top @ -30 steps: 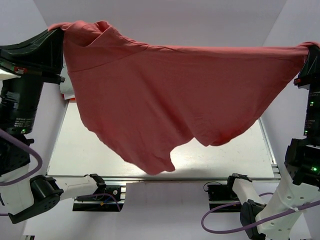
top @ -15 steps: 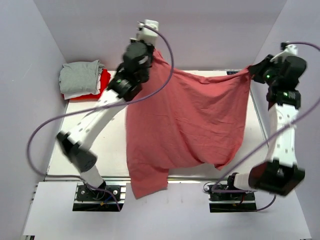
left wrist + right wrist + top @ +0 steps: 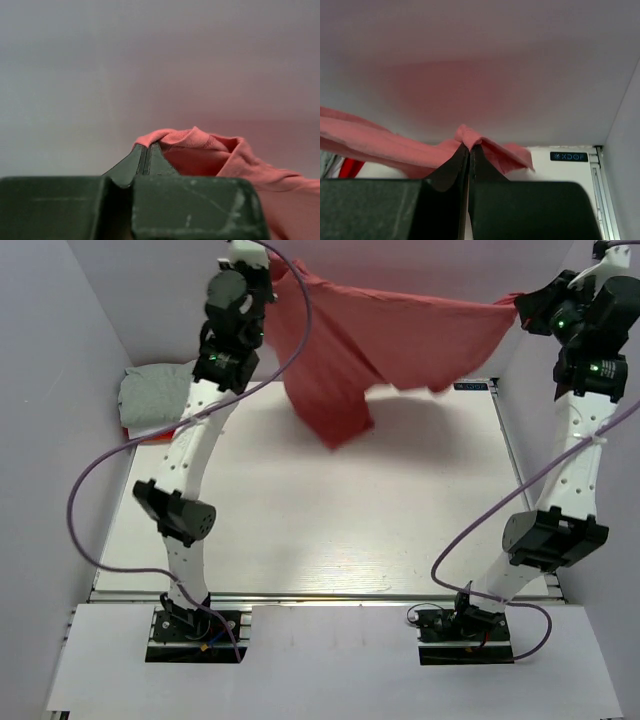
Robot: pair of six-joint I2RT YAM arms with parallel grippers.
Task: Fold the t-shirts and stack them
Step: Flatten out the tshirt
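Salmon-pink t-shirt aloft, corners clamped in left pincer and right pincer, hem blurred.

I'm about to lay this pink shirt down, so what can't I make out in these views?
Top view: the left arm covers the right side of the folded light grey cloth shirt and bright red cloth shirt, so layers cannot be counted.
Left tool, top view: tips buried in the salmon-pink cloth t-shirt near the frame's top edge.
Both wrist views: tool bodies block the lower frame; the shirt's hanging part is unseen.
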